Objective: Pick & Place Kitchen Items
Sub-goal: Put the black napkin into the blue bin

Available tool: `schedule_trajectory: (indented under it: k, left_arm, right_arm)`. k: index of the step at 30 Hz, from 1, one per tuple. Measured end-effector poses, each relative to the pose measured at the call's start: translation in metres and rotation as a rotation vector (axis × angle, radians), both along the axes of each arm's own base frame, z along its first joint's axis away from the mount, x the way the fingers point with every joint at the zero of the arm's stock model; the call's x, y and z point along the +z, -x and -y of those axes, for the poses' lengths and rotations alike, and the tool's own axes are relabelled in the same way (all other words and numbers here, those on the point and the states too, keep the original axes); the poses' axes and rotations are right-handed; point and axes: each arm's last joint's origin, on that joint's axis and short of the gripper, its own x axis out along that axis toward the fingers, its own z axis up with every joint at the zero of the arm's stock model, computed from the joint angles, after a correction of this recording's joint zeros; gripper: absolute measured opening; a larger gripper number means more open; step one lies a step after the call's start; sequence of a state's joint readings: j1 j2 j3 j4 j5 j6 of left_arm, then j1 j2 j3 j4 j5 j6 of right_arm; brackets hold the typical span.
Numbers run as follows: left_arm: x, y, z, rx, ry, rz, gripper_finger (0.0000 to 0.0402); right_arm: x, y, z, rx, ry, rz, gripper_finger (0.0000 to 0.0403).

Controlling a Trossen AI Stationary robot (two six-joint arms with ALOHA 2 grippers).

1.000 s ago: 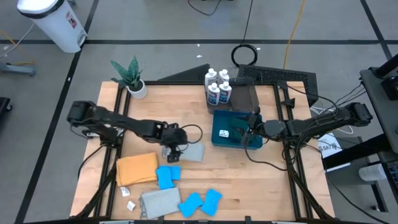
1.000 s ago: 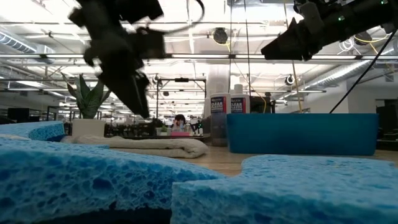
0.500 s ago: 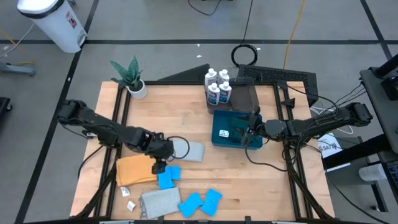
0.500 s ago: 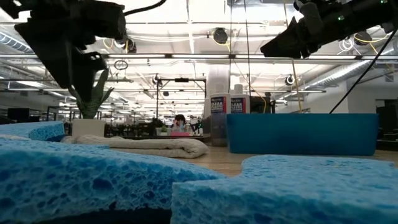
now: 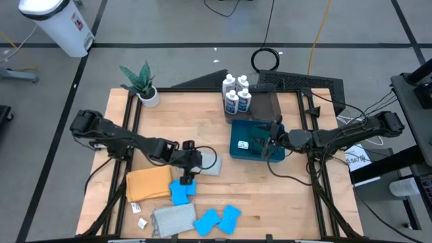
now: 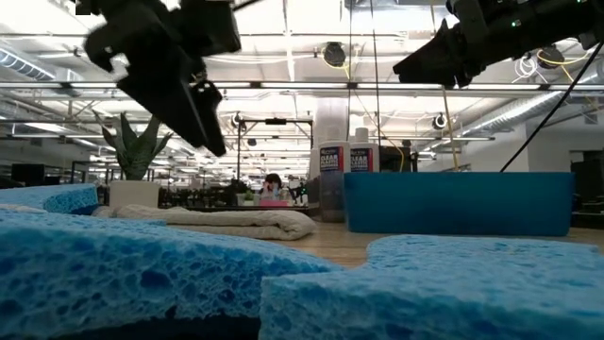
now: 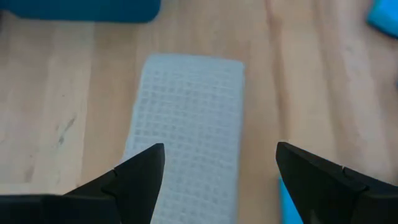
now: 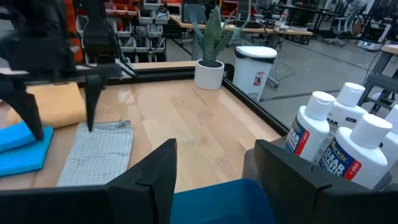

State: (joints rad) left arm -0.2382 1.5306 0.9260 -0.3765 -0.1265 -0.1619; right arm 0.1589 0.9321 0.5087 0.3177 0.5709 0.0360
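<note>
Swinging back toward the tabletop [image 5: 270, 196] centre, the left gripper [image 5: 190, 164] now hovers with jaws spread over the folded grey cloth [image 5: 208, 164] — empty, at 9 o'clock from the blue bin [image 5: 237, 150]. Blue sponges [image 5: 182, 191] lie at its 6 o'clock. Over the bin, the right gripper [image 5: 264, 143] hangs with jaws parted, holding nothing — white bottles [image 5: 237, 94] at 12.

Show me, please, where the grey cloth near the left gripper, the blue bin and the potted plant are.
grey cloth [image 7: 186, 130]: left wrist view, middle of its waffle weave.
blue bin [image 6: 460, 202]: low view, middle of its near wall.
potted plant [image 5: 150, 98]: high view, on its white pot.
</note>
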Motion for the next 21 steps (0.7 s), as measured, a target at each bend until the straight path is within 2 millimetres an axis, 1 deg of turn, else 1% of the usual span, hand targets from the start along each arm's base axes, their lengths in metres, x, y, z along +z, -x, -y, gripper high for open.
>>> schedule_trajectory:
  k: [5, 12, 17, 21]
  left_arm:
    - [-0.019, -0.010, -0.010, 0.075, 0.012, -0.046, 0.0310]
    - [-0.061, -0.026, -0.022, 0.134, 0.003, -0.141, 0.0310]
    - [-0.078, -0.039, -0.025, 0.114, 0.071, -0.104, 0.0310]
    - [-0.079, -0.051, -0.023, 0.062, 0.111, 0.004, 0.0310]
  right_arm:
    - [0.001, 0.000, 0.000, 0.003, 0.018, -0.003, 0.0187]
    - [0.000, 0.000, 0.000, 0.004, -0.007, 0.001, 0.0186]
    - [0.000, -0.001, -0.002, 0.081, -0.021, 0.005, 0.0185]
    - [0.001, -0.001, -0.003, 0.104, 0.000, 0.002, 0.0185]
